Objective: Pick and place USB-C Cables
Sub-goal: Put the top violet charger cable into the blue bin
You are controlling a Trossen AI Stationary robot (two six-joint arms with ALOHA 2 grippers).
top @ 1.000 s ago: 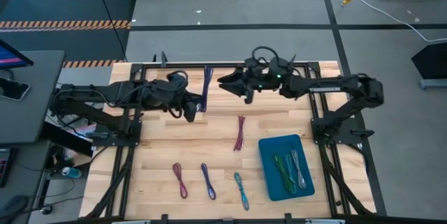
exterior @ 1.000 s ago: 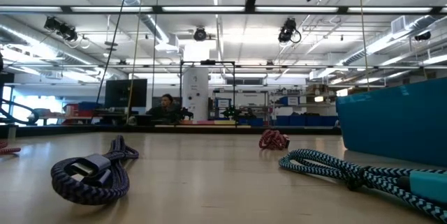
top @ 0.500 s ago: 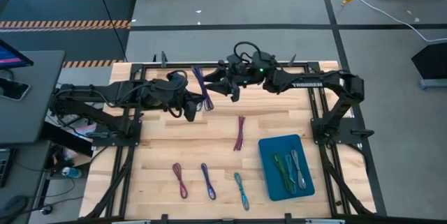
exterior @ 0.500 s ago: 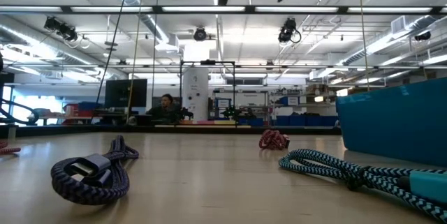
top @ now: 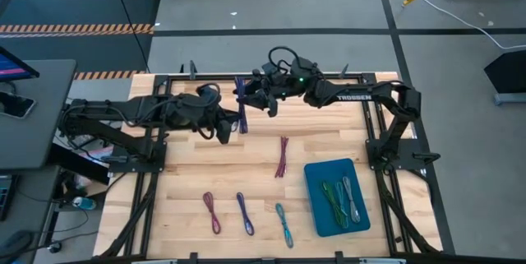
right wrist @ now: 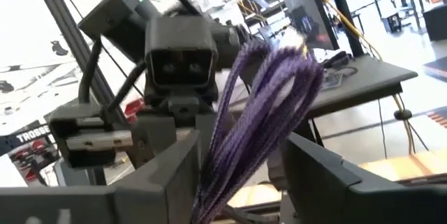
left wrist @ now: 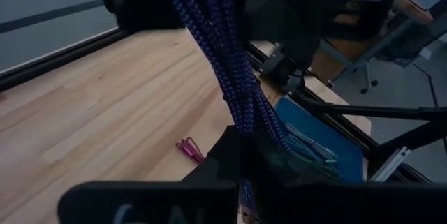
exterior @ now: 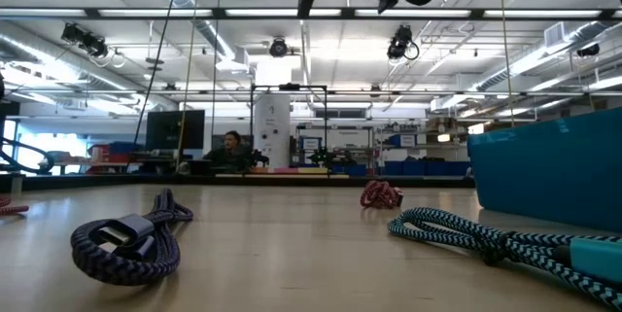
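A purple braided USB-C cable bundle [top: 241, 108] is held in the air over the far middle of the table, between my two grippers. My left gripper [top: 236, 124] reaches in from the table's left and is shut on the bundle's lower end. My right gripper [top: 250, 95] reaches in from the right and is closing on the upper part. In the left wrist view the bundle [left wrist: 230, 63] rises from my left gripper [left wrist: 244, 158] toward the right gripper above. The right wrist view shows the looped end [right wrist: 293, 70] sticking out past my right gripper [right wrist: 241, 158]. My left gripper pinches the bundle's lower end [left wrist: 255, 130] between its two fingers, several strands together. The bundle is lifted clear of the table and stands up out of the fingers. My right gripper has a finger on each side of the bundle's upper part [right wrist: 237, 147], just below the loop, coming level from the table's right. The strands fill only part of the gap between the fingers.
A maroon cable [top: 282, 155] lies mid-table. Magenta [top: 212, 212], blue [top: 245, 213] and teal [top: 283, 224] cables lie near the near edge. The blue tray [top: 312, 183] at the near right holds green and grey cables [top: 341, 201]. A person sits in the room far behind.
My right gripper has moved toward the table's left, from beside the cable to around its upper part. The bundle's upper end tipped left half a second ago and now stands nearly straight again. The left arm has kept still.
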